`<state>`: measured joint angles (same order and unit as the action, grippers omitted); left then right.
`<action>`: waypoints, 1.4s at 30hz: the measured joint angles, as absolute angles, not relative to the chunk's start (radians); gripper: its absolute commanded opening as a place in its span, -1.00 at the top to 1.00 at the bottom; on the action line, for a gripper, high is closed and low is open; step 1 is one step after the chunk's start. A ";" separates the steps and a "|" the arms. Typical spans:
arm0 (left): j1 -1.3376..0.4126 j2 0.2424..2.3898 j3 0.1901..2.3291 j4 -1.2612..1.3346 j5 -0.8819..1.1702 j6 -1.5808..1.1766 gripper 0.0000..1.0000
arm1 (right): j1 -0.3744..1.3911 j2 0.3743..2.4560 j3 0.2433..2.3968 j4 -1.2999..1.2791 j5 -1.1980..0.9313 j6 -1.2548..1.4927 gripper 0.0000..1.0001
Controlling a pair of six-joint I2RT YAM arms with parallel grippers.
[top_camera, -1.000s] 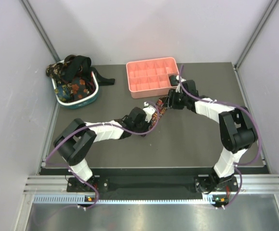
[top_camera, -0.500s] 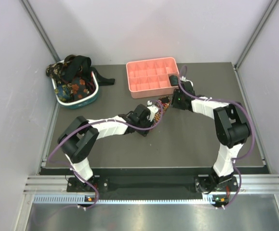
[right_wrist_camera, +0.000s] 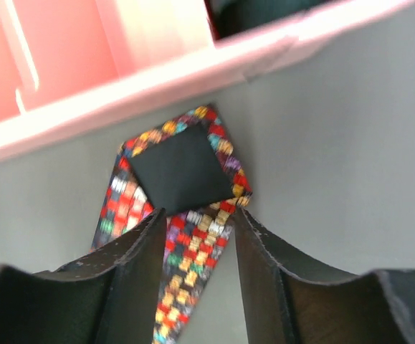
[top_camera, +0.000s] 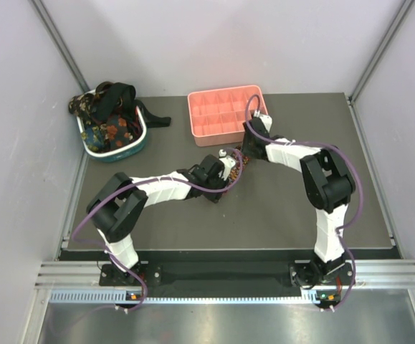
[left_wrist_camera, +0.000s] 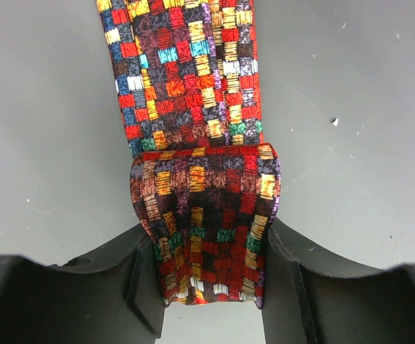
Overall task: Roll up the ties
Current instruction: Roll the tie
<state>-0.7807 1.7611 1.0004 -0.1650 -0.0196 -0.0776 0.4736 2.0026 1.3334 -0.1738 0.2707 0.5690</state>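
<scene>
The multicoloured plaid fabric tie [left_wrist_camera: 193,107] is clamped by the left gripper [left_wrist_camera: 207,244]. Its tip beside the pink plastic tray [right_wrist_camera: 121,93] should be held taut. The right gripper is still closing on it.

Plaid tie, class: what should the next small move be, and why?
Probably the right gripper closes on the tip: the left gripper clamps only a short roll of the plaid tie, and flat fabric runs on to the right gripper, astride the pointed end.
</scene>
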 measured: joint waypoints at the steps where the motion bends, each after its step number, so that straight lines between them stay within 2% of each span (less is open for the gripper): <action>1: -0.781 1.762 1.002 -0.167 -0.019 -0.079 0.00 | 0.478 2.023 1.364 -0.192 0.287 0.574 0.17; 8: -0.781 1.773 1.022 -0.192 -0.020 -0.081 0.00 | 0.489 2.077 1.435 -0.274 0.378 0.605 0.36; 11: -0.781 1.775 1.026 -0.196 -0.019 -0.081 0.00 | 0.489 2.080 1.441 -0.293 0.406 0.606 0.56; 15: -0.781 1.777 1.029 -0.200 -0.019 -0.080 0.00 | 0.489 2.091 1.462 -0.315 0.422 0.593 1.00; 23: -0.781 1.783 1.039 -0.211 -0.014 -0.076 0.01 | 0.488 2.102 1.486 -0.355 0.462 0.567 1.00; 35: -0.817 1.901 1.203 -0.262 0.092 -0.014 0.02 | 0.355 1.892 1.183 -0.299 0.471 0.572 1.00; 42: -0.862 1.977 1.317 -0.300 0.128 0.053 0.02 | 0.252 1.818 1.087 -0.277 0.446 0.569 1.00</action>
<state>-0.8623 1.9774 1.3167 -0.3004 0.1280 0.0528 0.2520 1.8179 1.0866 -0.2768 0.4458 0.5694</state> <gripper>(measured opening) 0.496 0.005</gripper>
